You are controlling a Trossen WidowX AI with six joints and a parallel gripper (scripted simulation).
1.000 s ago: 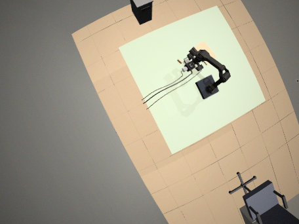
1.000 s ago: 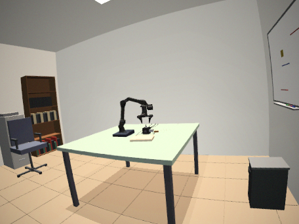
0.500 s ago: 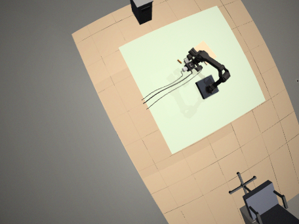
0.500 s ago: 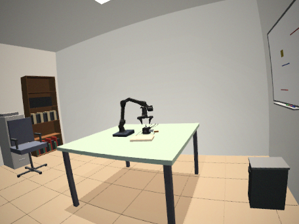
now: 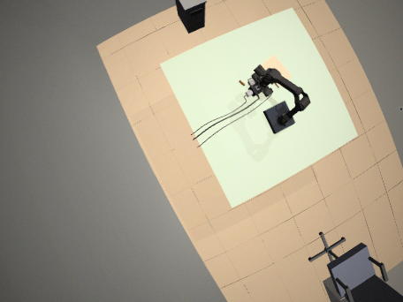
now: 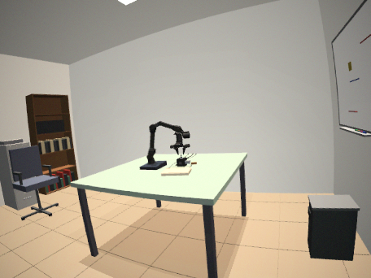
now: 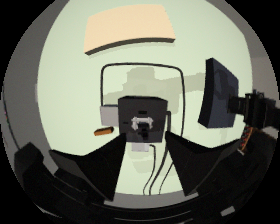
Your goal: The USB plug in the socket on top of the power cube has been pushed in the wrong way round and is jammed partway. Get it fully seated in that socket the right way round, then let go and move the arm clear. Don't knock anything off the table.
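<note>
The power cube (image 7: 128, 106) (image 6: 181, 162) is a dark block; in the wrist view it stands mid-frame. On its top is a small light-rimmed dark shape (image 7: 142, 123), apparently the jammed USB plug; its way round and depth cannot be made out. My gripper (image 7: 145, 135) (image 6: 181, 154) points down just above the cube, fingers apart, one tip on each side of the plug's line, with nothing held between them. In the top view the arm largely covers the cube.
Pale plugs (image 7: 109, 115) (image 7: 140, 147) sit at the cube's left and near sides. Dark cables (image 7: 142, 64) (image 5: 225, 119) loop round it and run to the table edge. A small orange-brown piece (image 7: 104, 131) (image 5: 241, 83) and a tan board (image 7: 129, 27) (image 6: 176, 171) lie nearby.
</note>
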